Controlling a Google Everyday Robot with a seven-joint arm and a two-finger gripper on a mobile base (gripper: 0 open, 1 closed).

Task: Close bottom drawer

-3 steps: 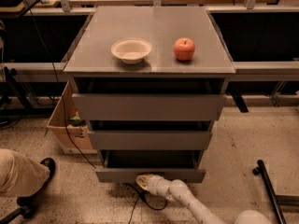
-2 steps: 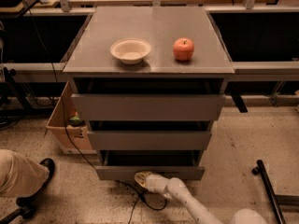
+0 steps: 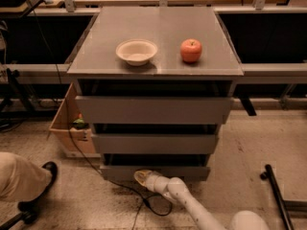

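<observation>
Gripper (image 3: 143,178) low at bottom drawer (image 3: 192,172) front, left of ctr; arm (image 3: 192,206) trails to 5 o'clock. Middle drawer (image 3: 153,143) close overhead at 12. Floor (image 3: 240,147) at 3 o'clock open till black stand (image 3: 276,190). At 9: bare stretch, then shoe (image 3: 45,171); cardboard box (image 3: 67,128) at 10. Cable (image 3: 120,187) crosses at 7–6, looping under arm.

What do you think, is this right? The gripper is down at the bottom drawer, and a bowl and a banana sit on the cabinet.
Not quite: the camera view shows an apple, not a banana, beside the bowl on the cabinet. The gripper is down at the bottom drawer.
</observation>
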